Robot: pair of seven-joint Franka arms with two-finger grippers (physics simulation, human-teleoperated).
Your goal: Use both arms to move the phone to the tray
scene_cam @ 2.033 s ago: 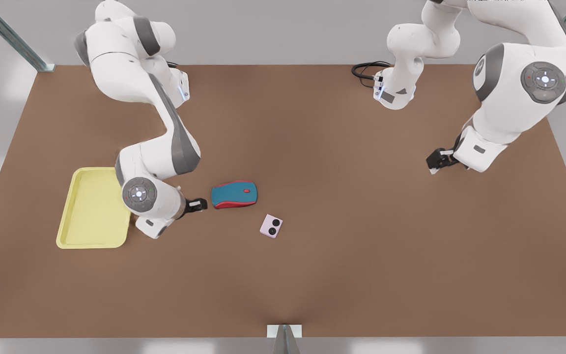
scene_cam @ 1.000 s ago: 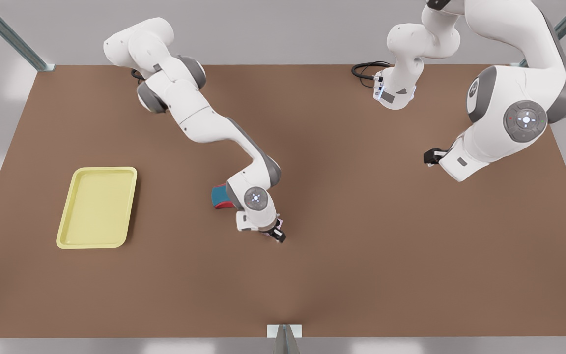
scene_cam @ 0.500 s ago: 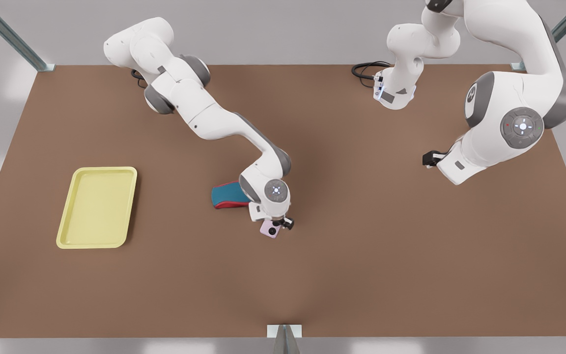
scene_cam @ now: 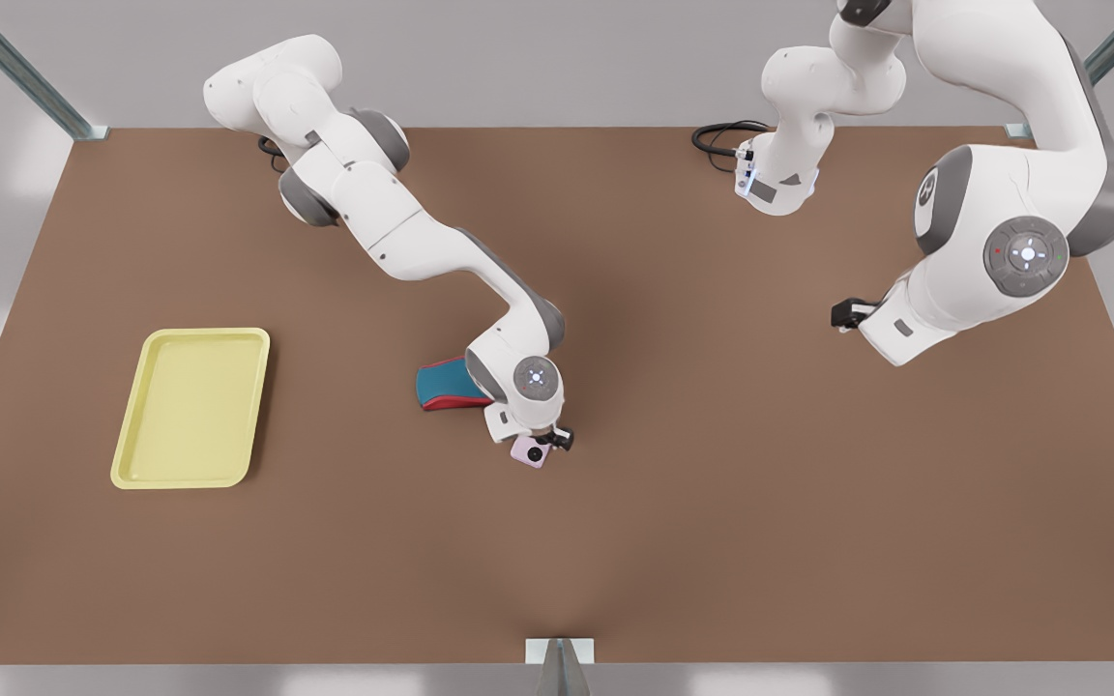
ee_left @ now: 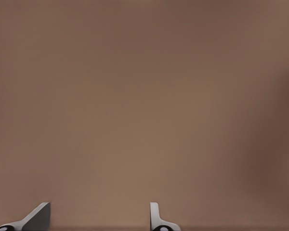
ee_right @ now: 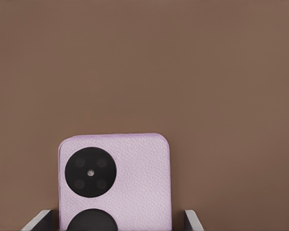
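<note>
Pale pink and nearly square, the phone lay flat on the brown table, just beside the teal-and-red mouse and well apart from the pale yellow tray, which sat near the table's edge at the front view's left. The right gripper was down at the phone, on the arm reaching in from the front view's upper left. In the right wrist view the phone sat between the two fingertips, its black round lenses facing the camera; the fingers stood apart on either side of it, and a thin strip of table showed between each tip and the phone's edges, so they had not closed on it. The left gripper hung over bare table at the front view's right, well apart from the phone, its arm waiting. In the left wrist view its fingers were spread wide over the table, holding nothing.
</note>
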